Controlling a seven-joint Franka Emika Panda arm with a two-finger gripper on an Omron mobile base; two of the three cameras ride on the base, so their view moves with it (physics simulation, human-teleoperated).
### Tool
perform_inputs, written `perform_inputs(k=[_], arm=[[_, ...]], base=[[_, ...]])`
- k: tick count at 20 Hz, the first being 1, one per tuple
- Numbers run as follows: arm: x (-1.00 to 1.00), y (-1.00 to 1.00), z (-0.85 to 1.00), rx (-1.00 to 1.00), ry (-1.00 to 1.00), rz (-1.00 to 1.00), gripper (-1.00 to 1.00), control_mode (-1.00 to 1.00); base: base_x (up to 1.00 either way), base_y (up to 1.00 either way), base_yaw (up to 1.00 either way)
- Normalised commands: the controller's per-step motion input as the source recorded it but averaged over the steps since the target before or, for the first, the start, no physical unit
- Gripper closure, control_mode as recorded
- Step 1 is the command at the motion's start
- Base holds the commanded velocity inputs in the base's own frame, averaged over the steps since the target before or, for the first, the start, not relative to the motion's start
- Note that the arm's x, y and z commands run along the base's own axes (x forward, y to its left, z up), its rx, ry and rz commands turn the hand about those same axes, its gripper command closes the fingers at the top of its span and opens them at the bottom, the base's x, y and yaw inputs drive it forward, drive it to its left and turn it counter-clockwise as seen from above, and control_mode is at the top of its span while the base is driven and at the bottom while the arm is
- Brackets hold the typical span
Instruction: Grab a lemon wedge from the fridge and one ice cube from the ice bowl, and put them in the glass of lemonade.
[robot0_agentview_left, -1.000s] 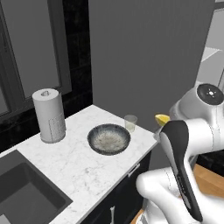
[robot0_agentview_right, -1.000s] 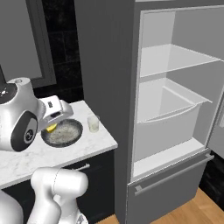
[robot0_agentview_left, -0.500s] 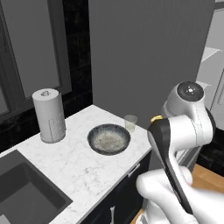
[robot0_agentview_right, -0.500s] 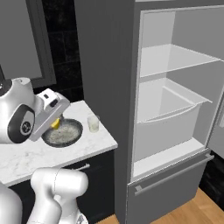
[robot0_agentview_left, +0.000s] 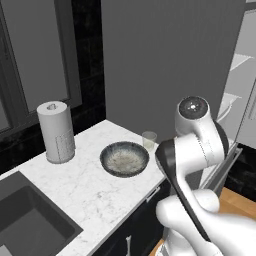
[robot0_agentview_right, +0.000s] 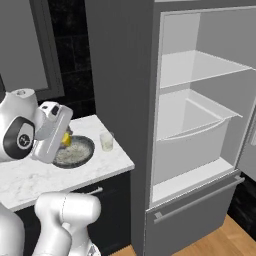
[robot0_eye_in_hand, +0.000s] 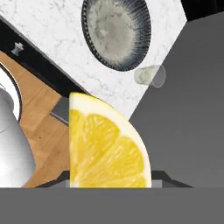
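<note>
The gripper (robot0_agentview_right: 64, 141) is clamped on the lemon wedge (robot0_eye_in_hand: 107, 146), off to the side of the ice bowl (robot0_agentview_right: 73, 151) on the surface (robot0_agentview_left: 80, 185). The right base view best shows the open fridge (robot0_agentview_right: 200, 115); the glass of lemonade (robot0_agentview_left: 149, 140) stands beside the bowl.

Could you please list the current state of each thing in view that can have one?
Bright yellow lemon wedge: held in the end effector, off the counter.
Tall matte grey fridge: door open, shelves bare.
Wide shallow dark grey-blue ice bowl: upright on the white marble counter.
Small clear glass of lemonade: upright, beside the bowl, no wedge in it yet.
White paper-towel roll: standing upright.
</note>
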Motion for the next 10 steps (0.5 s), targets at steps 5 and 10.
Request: perform_inputs(k=[5, 10], arm=[[0.15, 0.00, -0.07, -0.34, 0.09, 0.28, 1.00, -1.00], [0.07, 0.00, -0.05, -0.32, 0.07, 0.26, 1.00, -1.00]], base=[[0.00, 0.00, 0.00], [0.00, 0.00, 0.00]])
